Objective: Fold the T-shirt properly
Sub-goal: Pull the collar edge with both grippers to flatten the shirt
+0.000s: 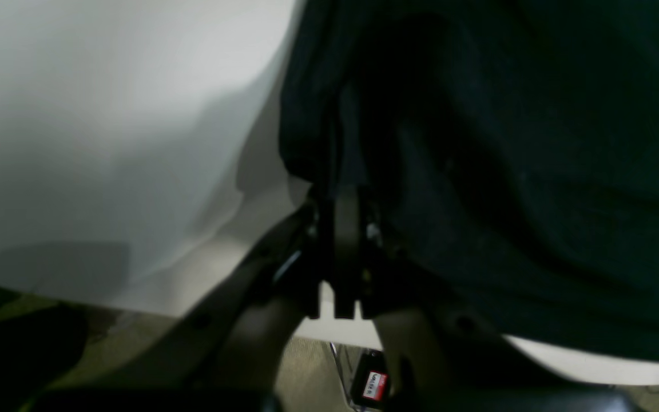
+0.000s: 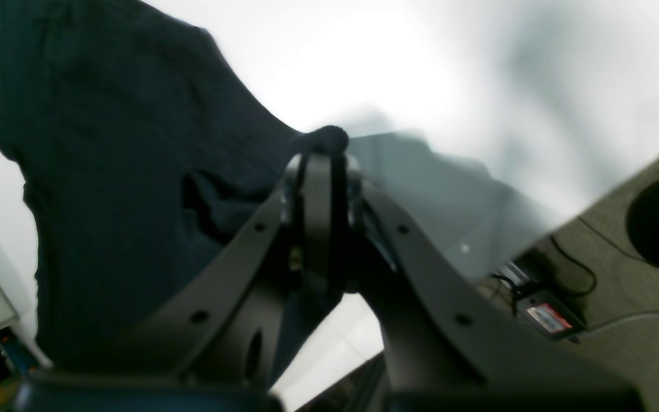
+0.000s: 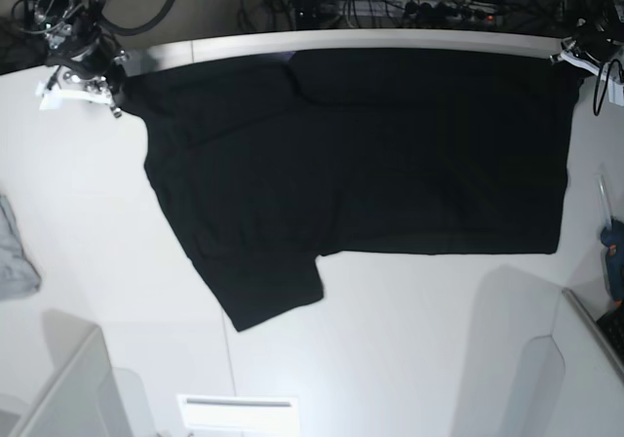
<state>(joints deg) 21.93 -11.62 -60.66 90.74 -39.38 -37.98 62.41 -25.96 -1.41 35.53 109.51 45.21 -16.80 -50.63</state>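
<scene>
Left wrist view: the left gripper [image 1: 341, 189] has its jaws closed on a fold of the T-shirt [image 1: 507, 171], whose black cloth fills the frame from 12 to 4 o'clock; the white table [image 1: 106, 143] lies toward 9 o'clock.

Right wrist view: the right gripper [image 2: 321, 146] is pinched on a bunched edge of the T-shirt [image 2: 106, 171], which hangs toward 9 o'clock.

Base view: the T-shirt [image 3: 390, 154] is spread across the table [image 3: 409, 339] toward 12 o'clock, with a sleeve reaching toward 7 o'clock. A grey cloth [image 3: 14, 257] sits at 9 o'clock.

The T-shirt [image 3: 390, 154] is plain black, unpatterned. The bench [image 3: 390, 339] is white. A small grey cloth [image 3: 15, 257] lies at its left edge.
</scene>
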